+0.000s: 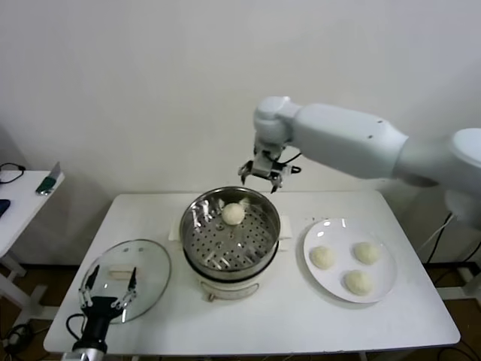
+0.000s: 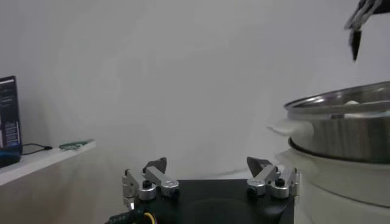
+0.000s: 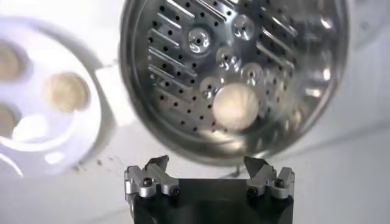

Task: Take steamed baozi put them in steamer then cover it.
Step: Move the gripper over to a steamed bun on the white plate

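The steel steamer stands mid-table on its white base, also seen as the steamer and the steamer. One baozi lies on its perforated floor near the back, the same baozi in the right wrist view. Three more baozi rest on the white plate. My right gripper hangs open and empty above the steamer's far rim. The glass cover lies flat at front left. My left gripper waits open over the cover's near edge.
A side table with a small device stands at far left. The table's front edge runs just beyond the plate and cover. The wall is close behind the steamer.
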Available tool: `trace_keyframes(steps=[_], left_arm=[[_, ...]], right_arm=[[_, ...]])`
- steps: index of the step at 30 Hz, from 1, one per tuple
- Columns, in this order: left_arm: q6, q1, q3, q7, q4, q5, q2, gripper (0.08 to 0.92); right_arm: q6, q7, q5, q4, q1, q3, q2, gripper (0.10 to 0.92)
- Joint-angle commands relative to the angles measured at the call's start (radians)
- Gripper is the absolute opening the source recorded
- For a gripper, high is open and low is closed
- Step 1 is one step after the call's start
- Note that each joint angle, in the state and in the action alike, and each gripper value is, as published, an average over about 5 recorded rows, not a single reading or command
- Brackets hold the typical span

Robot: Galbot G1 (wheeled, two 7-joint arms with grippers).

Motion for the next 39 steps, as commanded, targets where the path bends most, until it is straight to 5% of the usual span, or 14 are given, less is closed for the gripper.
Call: trace_keyframes(steps=[1,13,22,39], left_arm=[[0.021,0.011,0.000,0.000,-0.021,0.004,0.000,0.823],[0.035,0.046,-0.013,-0.014,-0.027,0.026,-0.005,0.823],[0.022,0.061,-0.019,-0.006,-0.028,0.029,-0.013,0.823],[0.004,0.066,-0.023,-0.011,0.012,0.032,-0.010,0.823]], right_arm=[[-0.397,0.085,0.330,0.101,0.126,-0.161,-0.229,0.823],[-0.545,0.056,0.262,0.126,-0.206,-0.028,-0.406,0.823],[-0.548,0.054,0.106,0.044,-0.489,0.173,-0.374,0.823],[-0.546,0.084,0.057,-0.062,-0.641,0.313,-0.302,0.823]])
